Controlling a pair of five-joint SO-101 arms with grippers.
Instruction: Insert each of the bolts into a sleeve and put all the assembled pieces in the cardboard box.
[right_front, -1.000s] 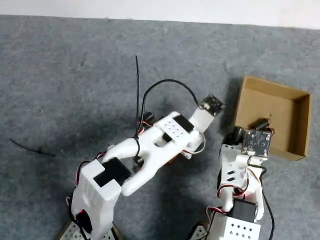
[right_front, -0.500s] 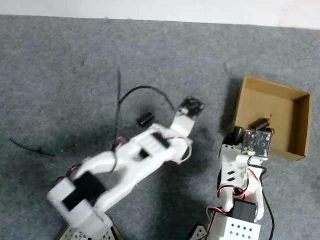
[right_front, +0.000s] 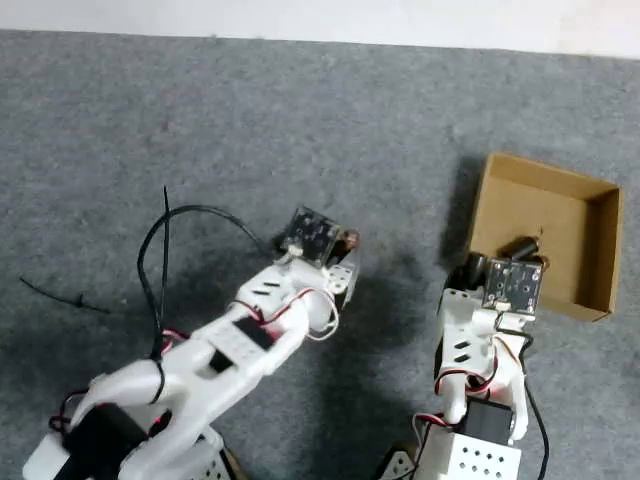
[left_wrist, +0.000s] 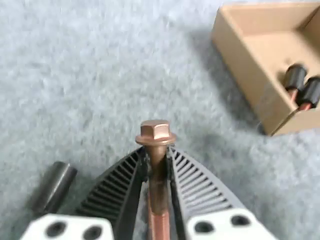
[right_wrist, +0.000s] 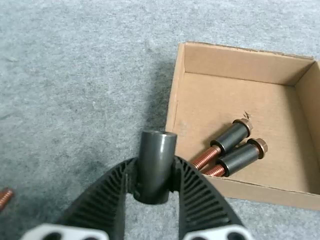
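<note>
Lately the left arm has been swung back across the carpet (right_front: 150, 120), away from the cardboard box (right_front: 572, 215), and its wrist is now held over the spot where a loose sleeve (left_wrist: 52, 187) was exposed half a second ago. The left gripper (left_wrist: 156, 159) is closed on a copper bolt (left_wrist: 155, 132), which is clamped by its shank with the hexagonal head standing clear of the fingertips. The loose sleeve lies on the carpet just beside the jaws. The right arm has not been moved at all. The right gripper (right_wrist: 155, 172) is clamped around a dark held sleeve (right_wrist: 157, 147), kept upright with its open bore showing, just outside one wall of the box. Two assembled pieces (right_wrist: 234, 136) are already laid side by side in the box. A third pair may be judged in hand but not yet joined: bolt and held sleeve have been drawn apart and must be brought together before insertion.
</note>
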